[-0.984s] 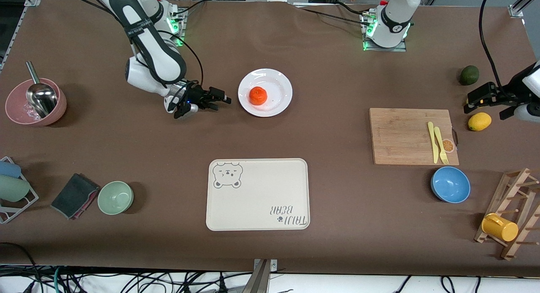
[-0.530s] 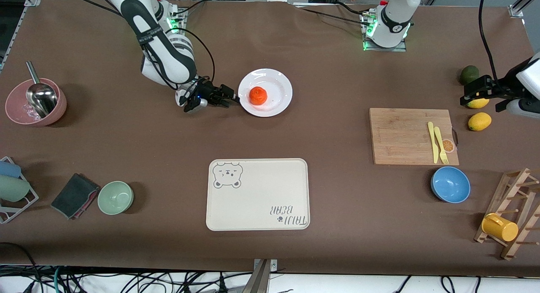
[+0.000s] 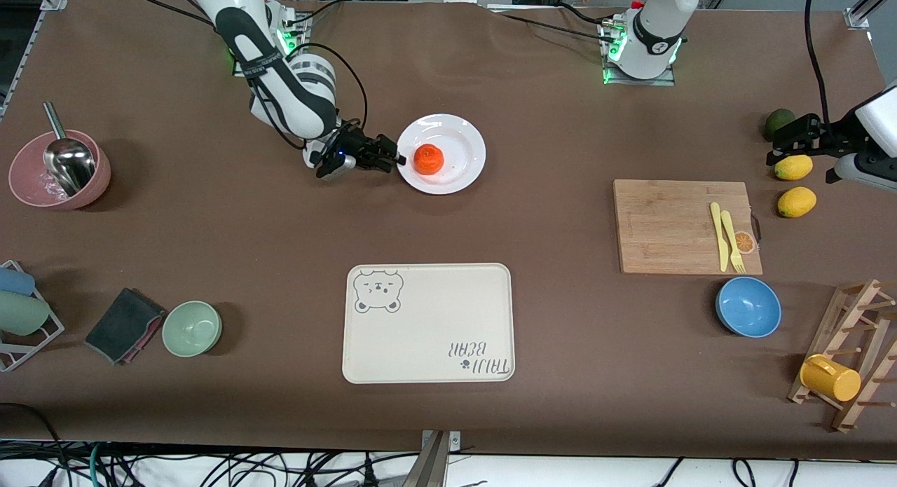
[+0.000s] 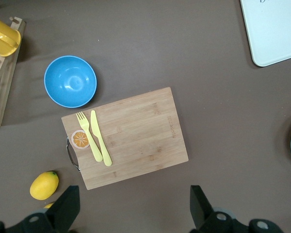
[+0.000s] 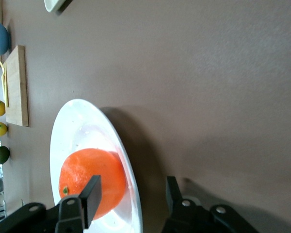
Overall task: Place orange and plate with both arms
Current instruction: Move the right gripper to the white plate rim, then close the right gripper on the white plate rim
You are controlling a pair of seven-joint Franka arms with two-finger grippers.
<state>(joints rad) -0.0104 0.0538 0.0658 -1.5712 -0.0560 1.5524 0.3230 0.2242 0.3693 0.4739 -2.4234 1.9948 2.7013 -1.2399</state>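
Orange (image 3: 428,158) lay on plate (image 3: 462,133); right gripper (image 3: 392,159), fingers spread, straddled the plate's rim at the right-arm end, orange just ahead; left gripper (image 3: 799,140), spread, waited over lemons (image 3: 793,167), well apart.

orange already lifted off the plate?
No, in the front view the orange sits on the plate, and the right gripper is open at the plate's rim, gripping nothing.
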